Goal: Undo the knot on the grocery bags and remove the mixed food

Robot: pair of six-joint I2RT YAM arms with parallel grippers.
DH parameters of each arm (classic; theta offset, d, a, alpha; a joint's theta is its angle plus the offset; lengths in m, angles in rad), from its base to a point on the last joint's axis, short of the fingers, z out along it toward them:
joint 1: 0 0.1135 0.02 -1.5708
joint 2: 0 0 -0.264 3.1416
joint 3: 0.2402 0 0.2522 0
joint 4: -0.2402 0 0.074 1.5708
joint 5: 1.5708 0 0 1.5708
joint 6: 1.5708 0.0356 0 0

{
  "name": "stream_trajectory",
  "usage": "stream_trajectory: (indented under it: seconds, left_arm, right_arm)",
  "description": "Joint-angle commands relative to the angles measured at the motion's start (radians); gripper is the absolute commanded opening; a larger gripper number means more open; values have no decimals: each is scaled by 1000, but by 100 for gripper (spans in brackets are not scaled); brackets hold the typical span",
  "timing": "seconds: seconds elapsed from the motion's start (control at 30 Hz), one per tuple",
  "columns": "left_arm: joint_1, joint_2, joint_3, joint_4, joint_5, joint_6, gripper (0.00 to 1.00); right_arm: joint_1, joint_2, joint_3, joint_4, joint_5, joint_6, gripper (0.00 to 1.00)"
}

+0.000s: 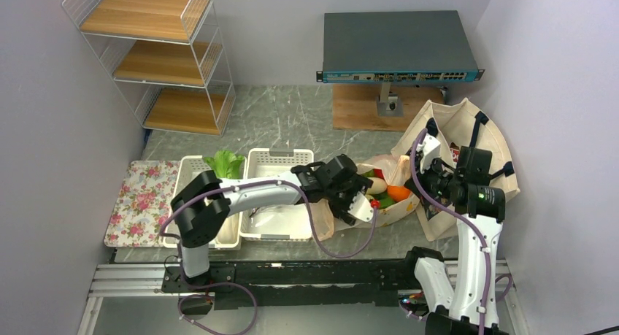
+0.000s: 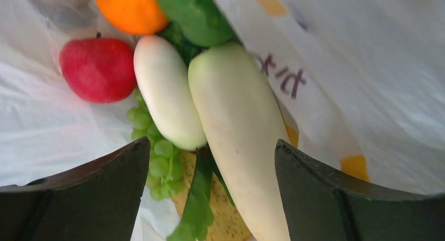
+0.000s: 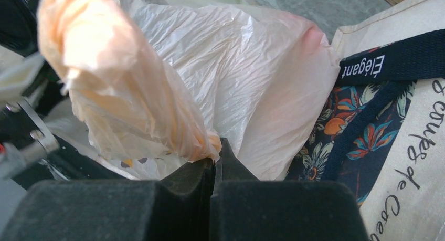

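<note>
The peach-beige plastic bag (image 1: 388,166) lies open beside the cream tote (image 1: 467,123); the knot is out of view. My left gripper (image 2: 211,146) is open inside the bag, its jaws either side of the larger white radish (image 2: 236,131) without touching it. Around it lie a smaller radish (image 2: 168,91), a red apple (image 2: 97,67), an orange (image 2: 131,10), a green pepper (image 2: 197,12), green grapes (image 2: 157,165) and a bread slice (image 2: 231,220). My right gripper (image 3: 216,149) is shut on a bunched strip of the plastic bag (image 3: 126,83), holding it up next to the tote's navy strap (image 3: 399,60).
Two white baskets (image 1: 281,160) stand left of the bag; a leafy cabbage (image 1: 225,162) sits in the left one. A floral tray (image 1: 142,200) lies at the far left. A wire shelf (image 1: 153,58) and a network switch (image 1: 398,47) on a stand are at the back.
</note>
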Motion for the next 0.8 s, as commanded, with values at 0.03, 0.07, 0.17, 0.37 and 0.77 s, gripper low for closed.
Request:
stream_trajectory:
  seconds: [0.03,0.07,0.17,0.37,0.77]
  left_arm:
    - [-23,100,132,28,56,99,93]
    - [-23,127,157,9,60,112,94]
    - [-25,209,231,-24,54,141,96]
    - [-20,321,312,-105,-2,184,99]
    - [36,347,389,-302,-20,82,57]
  right_arm:
    - [2,21,5,45,-43,20,0]
    - [2,22,4,45,-42,17,0]
    - [2,16,-7,54,-42,11,0]
    - [2,20,-11,64,-33,21,0]
    - [2,30,-29,89,-5,30,0]
